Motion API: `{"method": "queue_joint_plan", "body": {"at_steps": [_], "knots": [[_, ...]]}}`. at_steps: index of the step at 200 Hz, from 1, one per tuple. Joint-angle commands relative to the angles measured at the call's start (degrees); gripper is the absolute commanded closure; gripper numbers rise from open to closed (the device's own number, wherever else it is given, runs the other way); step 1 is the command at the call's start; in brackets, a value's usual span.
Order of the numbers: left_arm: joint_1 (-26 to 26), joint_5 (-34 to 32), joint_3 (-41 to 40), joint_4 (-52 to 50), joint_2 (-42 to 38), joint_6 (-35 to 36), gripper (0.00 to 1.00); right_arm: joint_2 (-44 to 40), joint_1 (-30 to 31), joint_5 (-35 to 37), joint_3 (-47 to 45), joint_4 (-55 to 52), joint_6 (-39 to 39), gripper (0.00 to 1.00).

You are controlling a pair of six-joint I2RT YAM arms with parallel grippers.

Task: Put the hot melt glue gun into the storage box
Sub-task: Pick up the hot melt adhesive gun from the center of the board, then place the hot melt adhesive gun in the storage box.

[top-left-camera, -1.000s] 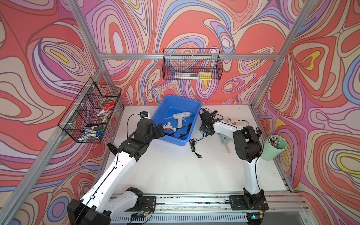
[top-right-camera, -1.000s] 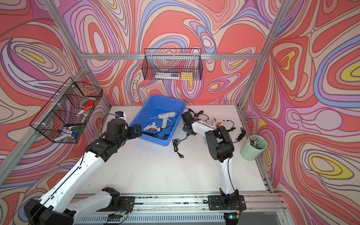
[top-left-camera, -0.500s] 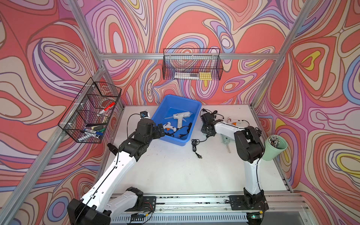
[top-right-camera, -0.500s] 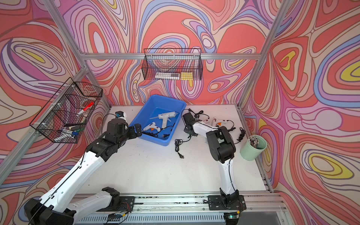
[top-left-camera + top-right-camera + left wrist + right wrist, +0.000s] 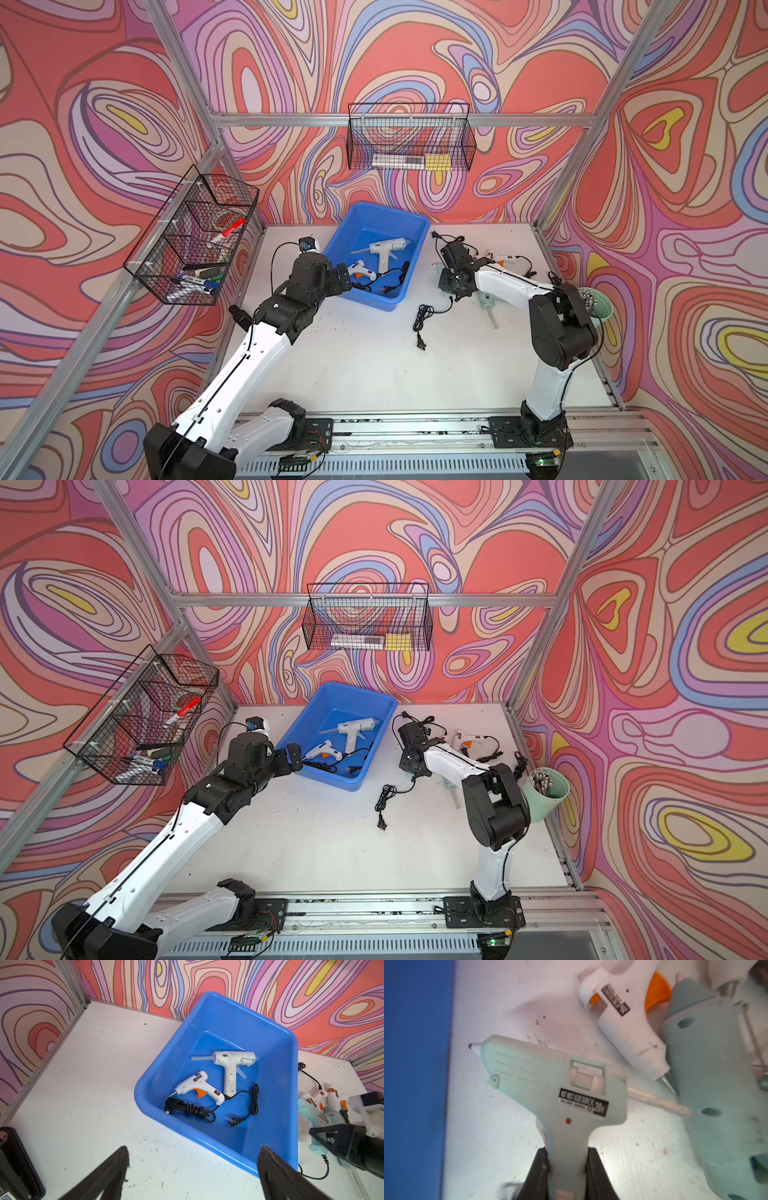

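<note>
The blue storage box [image 5: 423,232] [image 5: 390,712] stands at the back middle of the table, with two white glue guns [image 5: 230,1064] [image 5: 199,1086] and their black cords inside. Just right of the box, my right gripper [image 5: 568,1163] [image 5: 454,289] is shut on the handle of a mint-green hot melt glue gun [image 5: 550,1088], which is lifted just off the table with its nozzle toward the box wall [image 5: 415,1064]. My left gripper [image 5: 192,1159] [image 5: 347,280] hangs open and empty at the box's near left corner.
A white glue gun with an orange trigger [image 5: 625,1018] and a larger teal one [image 5: 716,1084] lie right beside the held gun. A loose black cord [image 5: 424,320] trails toward the front. A mint cup [image 5: 598,303] stands at the right edge; wire baskets [image 5: 195,237] [image 5: 411,137] hang on the walls.
My right gripper has slid slightly right, away from the box, and closed on the mint gun's handle. The left arm has not moved.
</note>
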Motion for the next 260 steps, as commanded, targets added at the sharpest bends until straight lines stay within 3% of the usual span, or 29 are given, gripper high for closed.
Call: {"method": "queue_joint_plan", "body": {"at_steps": [1, 44, 98, 127, 152, 168, 207, 260], "knots": [[0.3, -0.1, 0.6, 0.7, 0.4, -0.2, 0.01, -6.1, -0.1, 0.4, -0.3, -1.1, -2.6, 1.00], [0.3, 0.6, 0.3, 0.9, 0.6, -0.2, 0.01, -13.5, 2.1, 0.0, 3.2, -4.9, -6.9, 1.00], [0.3, 5.1, -1.1, 3.7, 0.2, 2.1, 0.01, -15.1, 6.2, -6.0, 17.7, -10.6, -15.5, 1.00], [0.3, 13.6, -3.0, 8.8, -0.8, 5.7, 0.01, -12.3, 8.3, -10.8, 27.0, -12.1, -19.9, 1.00], [0.3, 24.7, -4.0, 12.5, -0.5, 9.2, 0.01, -8.6, 9.0, -15.1, 35.6, -12.8, -22.7, 1.00], [0.3, 27.7, -4.0, 12.8, 0.0, 9.8, 0.01, -5.9, 9.3, -17.2, 40.8, -12.7, -24.4, 1.00], [0.3, 25.9, -4.4, 13.3, -0.8, 9.2, 0.01, 0.8, 9.6, -19.8, 52.0, -9.5, -28.2, 1.00], [0.3, 21.4, -4.7, 13.0, -4.0, 9.1, 0.01, 5.9, 9.6, -23.2, 55.1, 3.4, -27.9, 1.00]]}}
